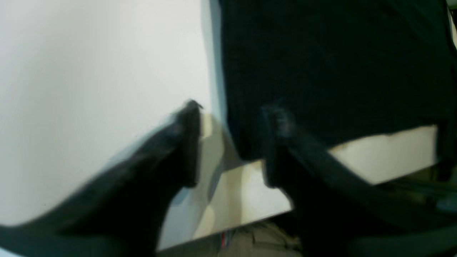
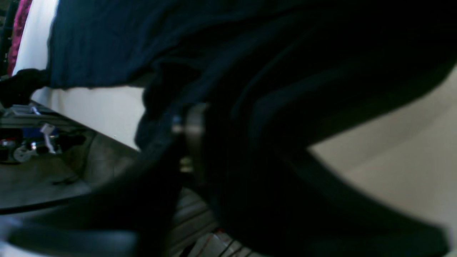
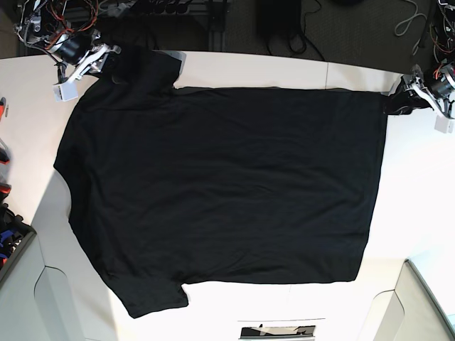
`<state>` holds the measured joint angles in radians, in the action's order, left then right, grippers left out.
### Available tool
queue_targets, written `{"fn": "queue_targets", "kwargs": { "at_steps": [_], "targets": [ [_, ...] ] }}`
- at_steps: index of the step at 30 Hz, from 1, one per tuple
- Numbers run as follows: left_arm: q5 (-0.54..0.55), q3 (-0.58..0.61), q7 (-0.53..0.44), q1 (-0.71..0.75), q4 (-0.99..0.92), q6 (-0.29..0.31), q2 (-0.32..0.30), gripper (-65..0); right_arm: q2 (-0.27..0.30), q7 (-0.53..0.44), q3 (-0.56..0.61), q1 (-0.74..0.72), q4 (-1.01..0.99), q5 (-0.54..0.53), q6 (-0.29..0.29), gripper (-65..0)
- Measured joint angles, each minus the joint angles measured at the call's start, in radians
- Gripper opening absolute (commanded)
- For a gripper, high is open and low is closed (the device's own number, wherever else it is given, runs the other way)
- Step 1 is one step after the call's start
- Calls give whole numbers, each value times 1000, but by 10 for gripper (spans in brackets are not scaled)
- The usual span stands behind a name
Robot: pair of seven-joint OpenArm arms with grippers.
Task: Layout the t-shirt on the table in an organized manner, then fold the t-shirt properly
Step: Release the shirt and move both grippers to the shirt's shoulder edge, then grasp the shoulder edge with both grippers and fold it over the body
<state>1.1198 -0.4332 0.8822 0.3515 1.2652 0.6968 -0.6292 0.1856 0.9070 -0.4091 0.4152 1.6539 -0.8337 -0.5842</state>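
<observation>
The black t-shirt (image 3: 220, 185) lies spread flat on the white table (image 3: 419, 192), plain side up, sleeves toward the left. My right gripper (image 3: 106, 62) is at the far-left sleeve. In the right wrist view dark cloth (image 2: 107, 43) bunches between and over its fingers, and the gripper (image 2: 207, 117) is still partly open, closing on it. My left gripper (image 3: 398, 103) is at the shirt's far-right hem corner. In the left wrist view it (image 1: 234, 117) stands open, one finger on bare table (image 1: 89, 71), the other over the shirt (image 1: 321, 64), with the corner of the cloth between them.
The table edge (image 1: 250, 217) runs just below the left gripper's fingers. Red-handled tools (image 3: 3, 160) and a dark bin (image 3: 11, 241) sit at the left edge. Cables and gear (image 3: 142, 11) lie beyond the far edge. Grey cut-outs (image 3: 426, 305) notch the near corners.
</observation>
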Motion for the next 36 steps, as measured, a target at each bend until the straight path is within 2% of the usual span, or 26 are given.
{"fn": "queue_targets", "kwargs": {
  "at_steps": [1,3,5,7,8,11,14,17,28,32,36],
  "targets": [
    [9,0,5,0,0,0,0,-456,0,2,0,0,-1,2,2,-650],
    [28,2,8,4,0,0,0,-479,0,2,0,0,-2,-2,0,-650],
    [33,2,14,5,-1,0,1,-544,0,3,0,0,-2,-2,0,-650],
    [31,3,20,5,-1,0,2,-640,0,1,-2,1,3,0,0,-650],
    [31,3,20,6,-2,0,2,-650,0,2,-4,0,9,3,0,-650],
    [38,4,23,6,-1,0,-3,-650,0,13,-15,2,60,30,6,-650],
    [112,6,30,8,7,-2,-35,-650,5,27,-40,10,132,45,8,-650],
    [119,5,26,-1,37,-4,-59,-650,37,21,-72,-7,177,39,8,-650],
    [111,7,25,-165,49,-4,-60,-650,135,-16,-107,-206,158,94,-3,-650],
    [2,23,-62,-206,49,0,-61,-650,136,-25,-107,-298,72,103,-3,-650],
    [-112,137,-142,-245,48,-2,-60,-650,134,-32,-106,-399,-40,106,0,-650]
  ]
}}
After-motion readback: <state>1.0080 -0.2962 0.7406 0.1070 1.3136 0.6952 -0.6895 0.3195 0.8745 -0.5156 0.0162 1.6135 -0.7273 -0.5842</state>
